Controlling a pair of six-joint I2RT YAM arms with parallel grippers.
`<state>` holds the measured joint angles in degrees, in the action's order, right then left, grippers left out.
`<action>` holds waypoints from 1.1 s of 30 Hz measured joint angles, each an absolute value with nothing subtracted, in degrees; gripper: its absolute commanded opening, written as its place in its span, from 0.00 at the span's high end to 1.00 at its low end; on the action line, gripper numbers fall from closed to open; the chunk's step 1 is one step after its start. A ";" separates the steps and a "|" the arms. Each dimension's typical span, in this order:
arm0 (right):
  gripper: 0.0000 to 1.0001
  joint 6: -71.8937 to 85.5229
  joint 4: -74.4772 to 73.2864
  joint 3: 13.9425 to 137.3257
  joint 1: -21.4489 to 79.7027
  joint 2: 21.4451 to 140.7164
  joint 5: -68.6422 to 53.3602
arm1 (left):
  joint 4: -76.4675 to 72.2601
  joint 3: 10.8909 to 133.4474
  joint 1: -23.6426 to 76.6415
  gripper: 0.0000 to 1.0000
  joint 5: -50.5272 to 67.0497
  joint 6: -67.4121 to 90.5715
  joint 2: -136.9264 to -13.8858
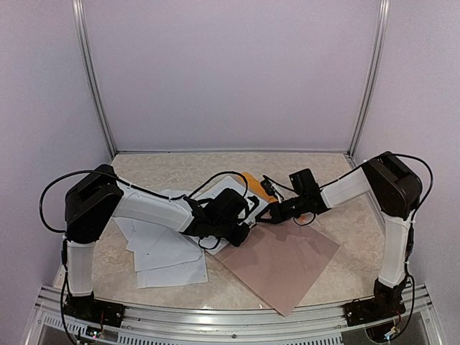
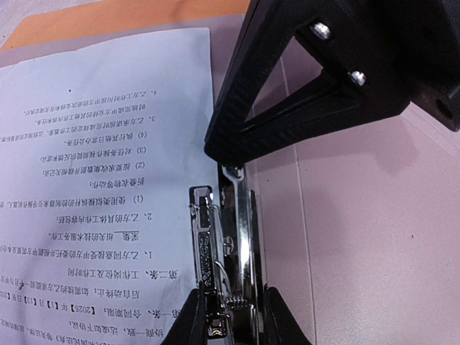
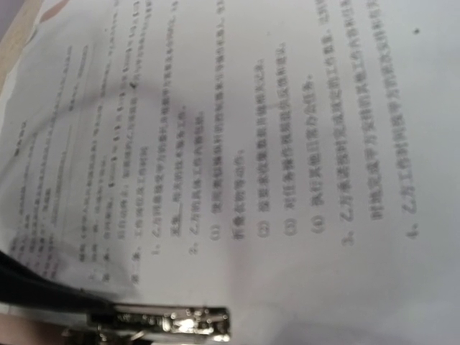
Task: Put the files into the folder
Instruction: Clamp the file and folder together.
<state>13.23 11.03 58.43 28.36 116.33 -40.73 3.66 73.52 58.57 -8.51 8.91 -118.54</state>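
The orange-yellow folder point(image 1: 253, 184) lies at mid-table, its orange edge point(image 2: 108, 18) showing past a printed sheet of the files point(image 2: 93, 144) that lies on it. The folder's metal clip point(image 2: 226, 244) runs along that sheet's edge. My left gripper point(image 2: 233, 320) is shut on the near end of the clip, a finger on each side. My right gripper point(image 1: 274, 211) is shut, its black tip point(image 2: 224, 152) down at the clip's far end. The right wrist view shows the sheet point(image 3: 287, 144) and the clip point(image 3: 169, 327), not its own fingers.
More loose files point(image 1: 169, 253) lie spread at the left front under my left arm. The folder's pinkish-brown open cover point(image 1: 284, 262) lies at the right front. White walls close in the back and both sides.
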 measured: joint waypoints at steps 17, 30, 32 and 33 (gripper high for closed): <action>1.00 11.33 17.30 57.71 29.45 118.34 -31.99 | 2.17 72.31 57.89 0.83 -7.42 8.88 -117.86; 0.99 12.62 20.05 52.03 28.64 113.75 -30.81 | 2.09 72.25 57.89 0.83 -6.94 8.45 -117.80; 0.96 13.45 19.44 50.81 28.40 112.20 -30.79 | 2.09 72.25 57.89 0.83 -6.70 8.45 -117.80; 0.95 13.85 18.85 50.33 28.34 111.59 -30.83 | 2.09 72.25 57.89 0.83 -6.66 8.45 -117.80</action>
